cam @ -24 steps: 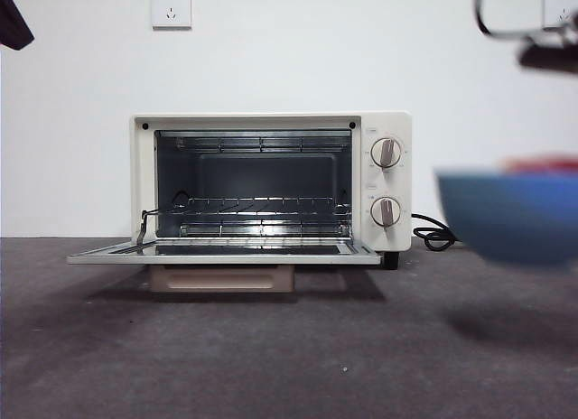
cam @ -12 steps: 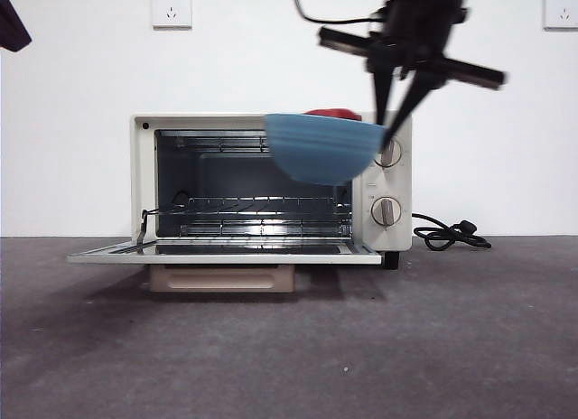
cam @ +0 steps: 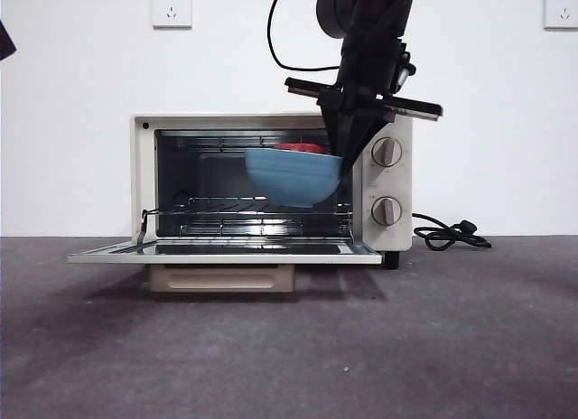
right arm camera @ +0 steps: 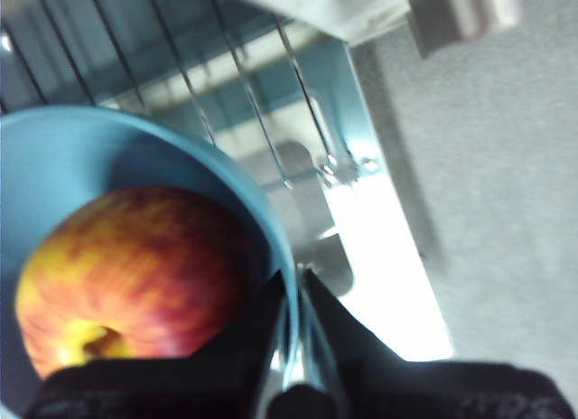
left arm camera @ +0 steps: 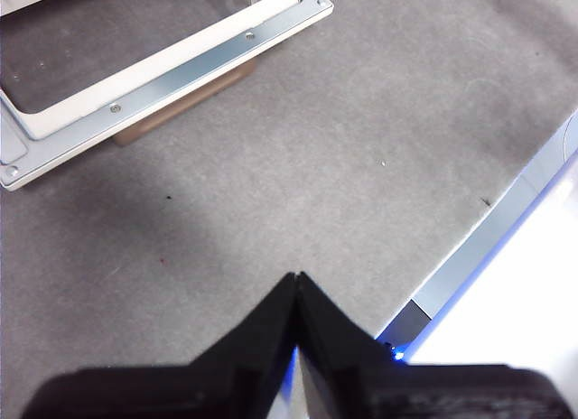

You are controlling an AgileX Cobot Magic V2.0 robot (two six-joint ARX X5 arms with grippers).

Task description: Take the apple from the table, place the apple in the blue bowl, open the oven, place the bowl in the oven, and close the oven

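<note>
Even bright light, right wrist view blurred, glare patches

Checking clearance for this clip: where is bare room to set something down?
Bare table lies in front of the oven's open door and beside the black cord. The oven mouth is crowded: the right gripper holds the blue bowl with the apple there.

Glossy smooth blue bowl (cam: 292,177), waxy red-yellow apple (right arm camera: 135,274), bright metal wire rack (cam: 257,205) in the cream enamel-looking oven (cam: 271,186), matt mottled grey table (cam: 289,347), matt black right gripper (cam: 343,159)
</note>
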